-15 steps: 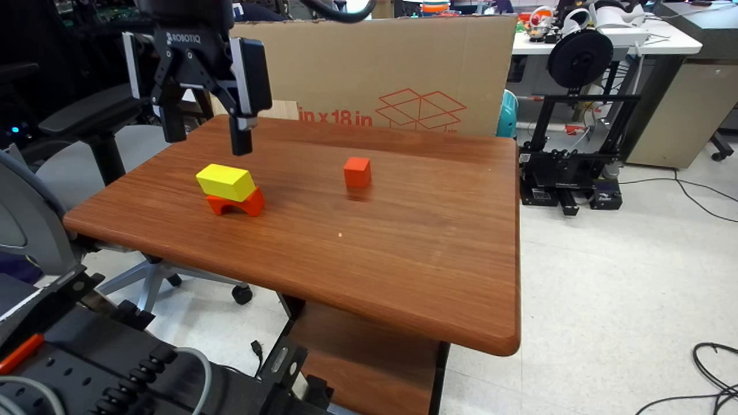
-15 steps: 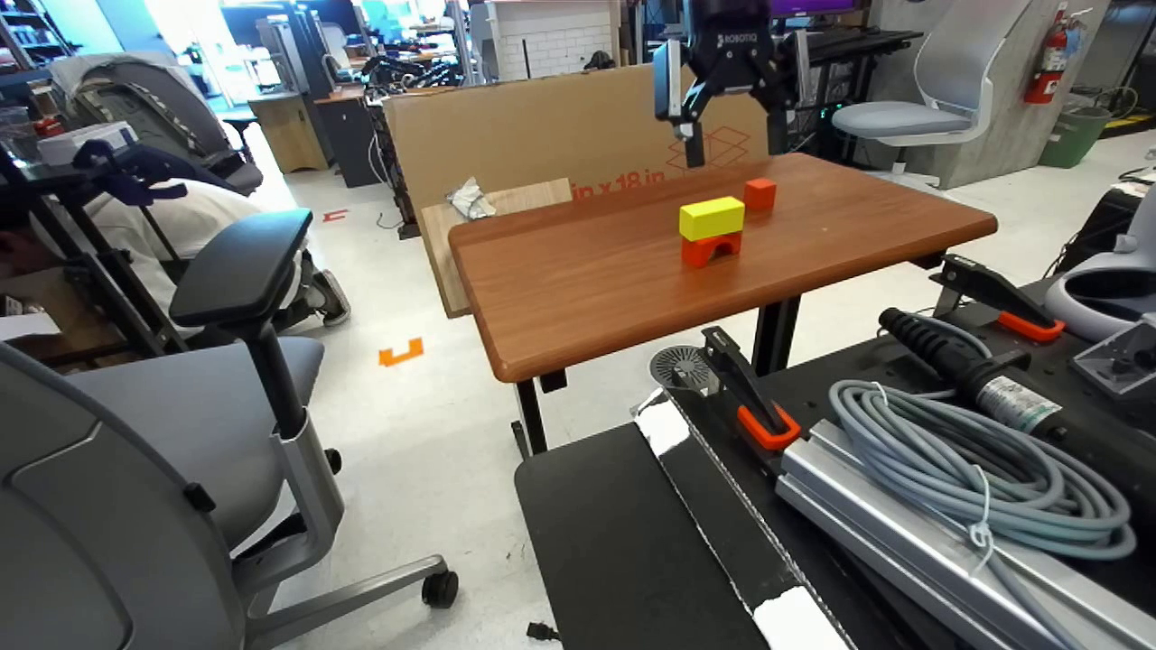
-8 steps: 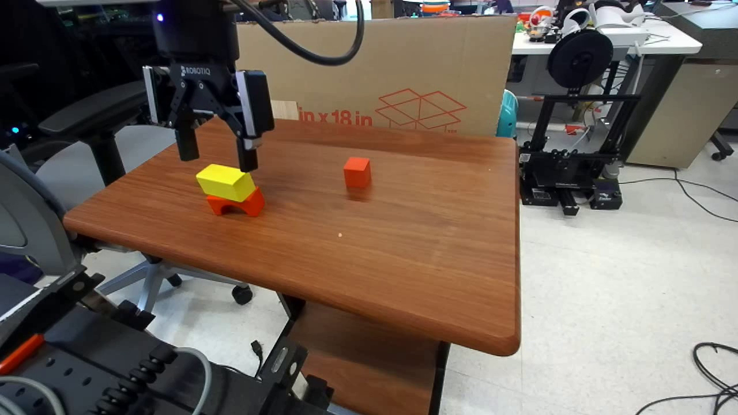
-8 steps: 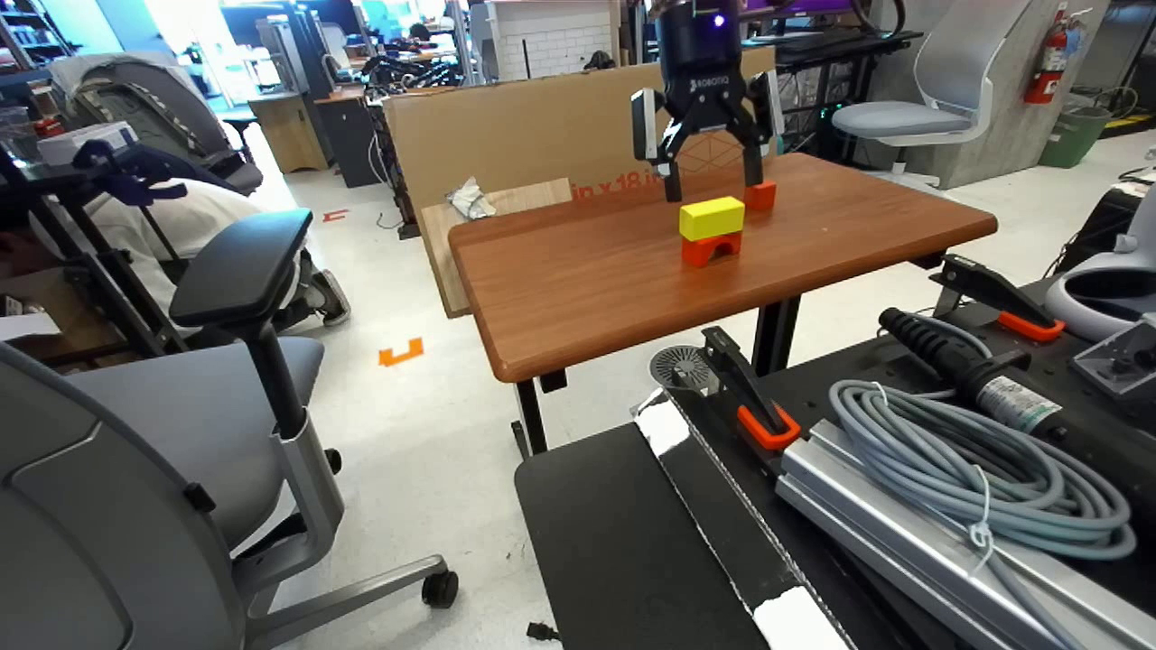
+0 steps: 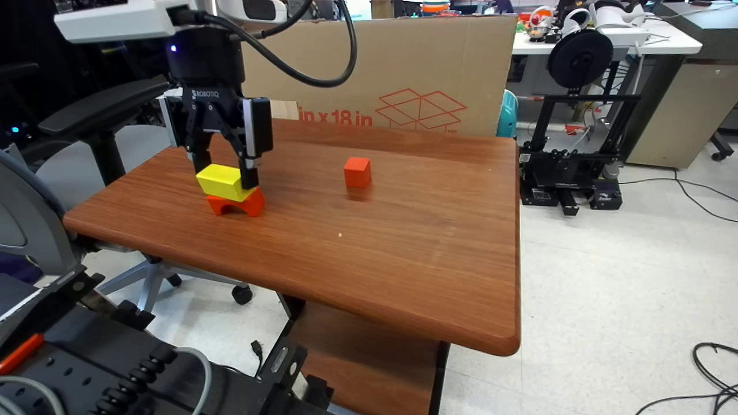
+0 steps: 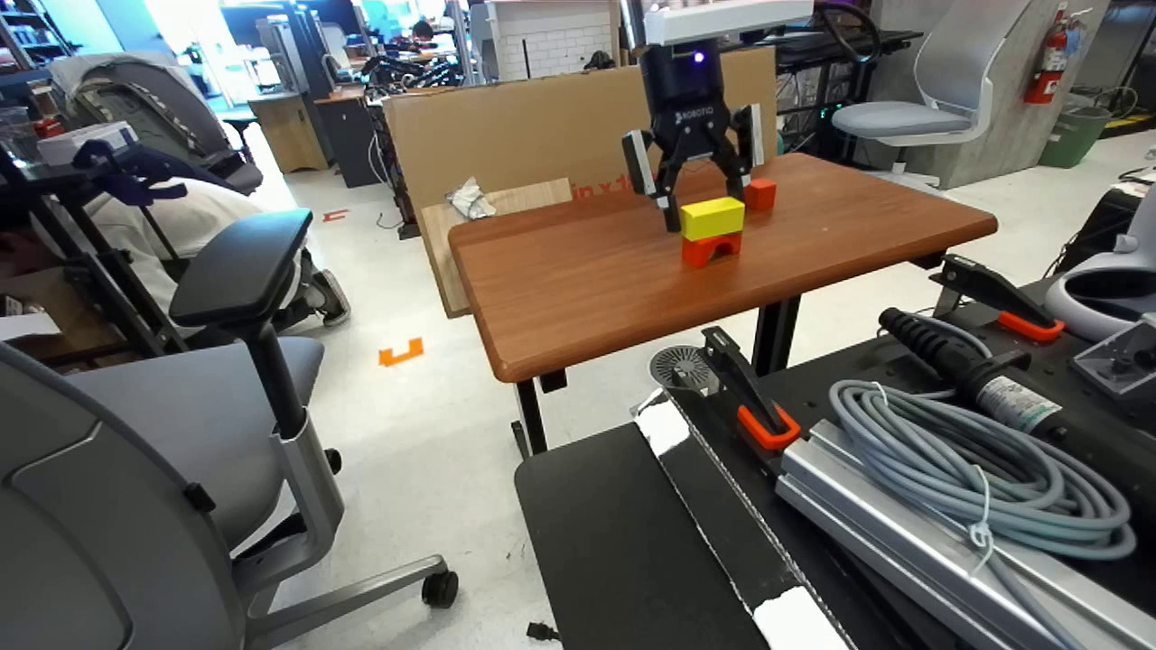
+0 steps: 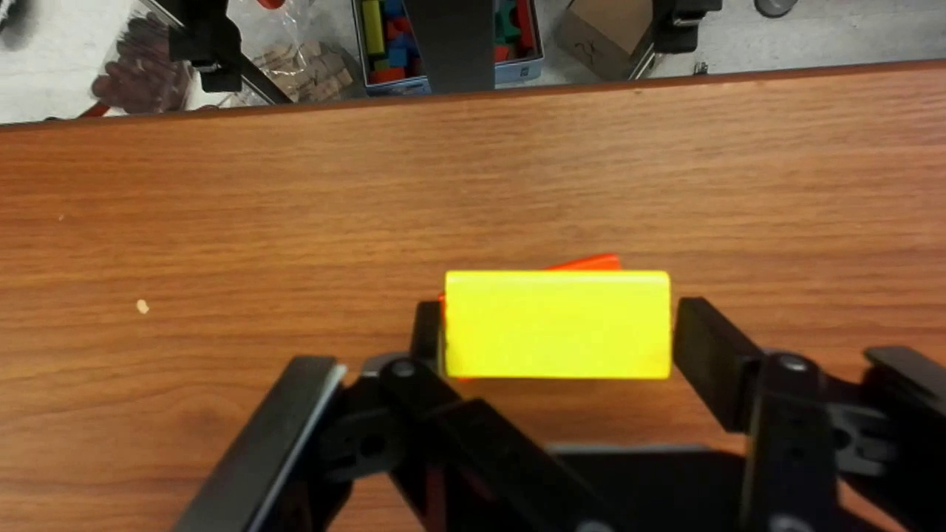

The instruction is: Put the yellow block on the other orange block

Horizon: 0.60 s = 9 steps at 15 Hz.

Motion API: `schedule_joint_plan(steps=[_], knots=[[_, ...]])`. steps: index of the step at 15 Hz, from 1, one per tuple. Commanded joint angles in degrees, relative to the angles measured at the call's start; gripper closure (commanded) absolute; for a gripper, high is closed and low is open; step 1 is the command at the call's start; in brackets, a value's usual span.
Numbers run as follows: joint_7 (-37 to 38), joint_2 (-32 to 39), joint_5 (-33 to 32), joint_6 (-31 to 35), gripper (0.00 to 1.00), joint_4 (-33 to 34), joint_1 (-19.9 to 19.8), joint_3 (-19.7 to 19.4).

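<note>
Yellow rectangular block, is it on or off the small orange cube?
Off. An exterior view shows the yellow rectangular block on the arched orange block, and the small orange cube standing apart from both.

The glossy table [image 5: 403,242] shows wood grain; the yellow block [image 7: 558,325], overexposed, seems smooth.
</note>
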Motion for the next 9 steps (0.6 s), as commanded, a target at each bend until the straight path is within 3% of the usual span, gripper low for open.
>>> schedule_joint_plan(steps=[1, 2, 6, 9], knots=[[1.4, 1.5, -1.1, -1.1, 0.51, 2.5, 0.8, -0.4], [1.4, 1.4, -1.1, -1.2, 0.58, 2.6, 0.7, -0.4], [-1.0, 0.1, 0.9, -1.7, 0.58, 2.9, -1.9, -0.7], [-3.7, -0.5, 2.9, -1.6, 0.58, 3.7, -6.0, -1.9]])
